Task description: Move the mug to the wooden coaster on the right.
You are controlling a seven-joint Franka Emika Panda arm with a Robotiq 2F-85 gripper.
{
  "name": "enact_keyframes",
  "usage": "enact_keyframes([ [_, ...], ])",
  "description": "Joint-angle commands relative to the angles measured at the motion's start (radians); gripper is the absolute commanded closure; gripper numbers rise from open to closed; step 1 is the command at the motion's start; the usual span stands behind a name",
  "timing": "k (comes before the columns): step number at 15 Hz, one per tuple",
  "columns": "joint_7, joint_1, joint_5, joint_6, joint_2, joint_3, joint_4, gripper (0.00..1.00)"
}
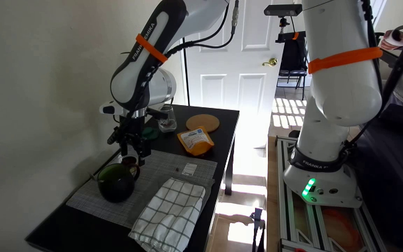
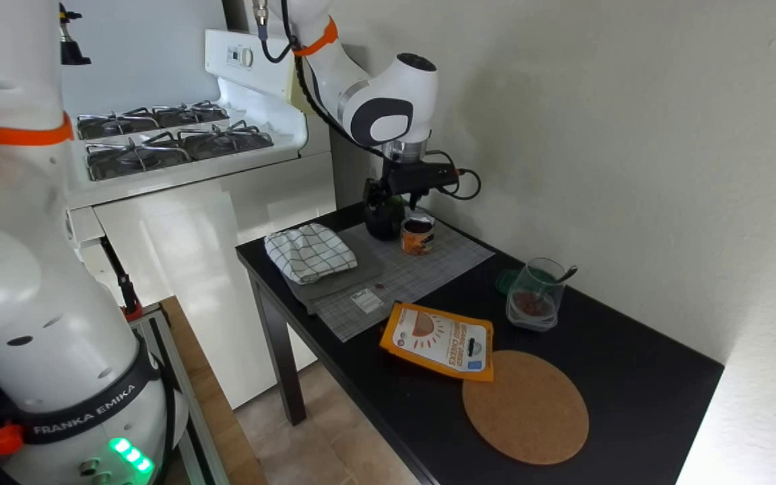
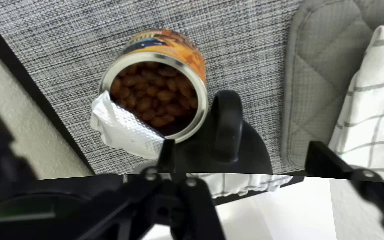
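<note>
Dark green-black mug (image 1: 115,183) stands on the gray placemat (image 1: 163,162), near the wall (image 1: 30,105). Our gripper (image 3: 240,151) is spread wide, its fingers (image 3: 167,155) to either side of the handle (image 3: 230,130) in the wrist view, grasping nothing. We judge the step as lining up the grasp; next we should lower and squeeze, sparing the bean can (image 2: 417,239) just beside it. Beyond, the mango pouch (image 2: 438,340) overlaps the wooden coaster (image 2: 529,411), so we should carry high and aim for its bare part, inside the desk (image 2: 637,391) edge.
</note>
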State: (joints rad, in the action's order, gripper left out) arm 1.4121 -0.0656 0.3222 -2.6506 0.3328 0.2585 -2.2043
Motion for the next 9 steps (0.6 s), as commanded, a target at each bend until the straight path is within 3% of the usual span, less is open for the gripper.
enact_keyframes([
  [1, -0.060, 0.031, -0.045, -0.047, 0.053, -0.018, 0.025, 0.00],
  [3, -0.084, 0.035, -0.061, -0.065, 0.070, -0.014, 0.031, 0.16],
  [4, -0.098, 0.039, -0.075, -0.072, 0.077, -0.014, 0.033, 0.32],
  [5, -0.113, 0.041, -0.084, -0.077, 0.084, -0.013, 0.037, 0.42],
  [9, -0.167, 0.048, -0.131, -0.099, 0.101, -0.011, 0.050, 0.74],
])
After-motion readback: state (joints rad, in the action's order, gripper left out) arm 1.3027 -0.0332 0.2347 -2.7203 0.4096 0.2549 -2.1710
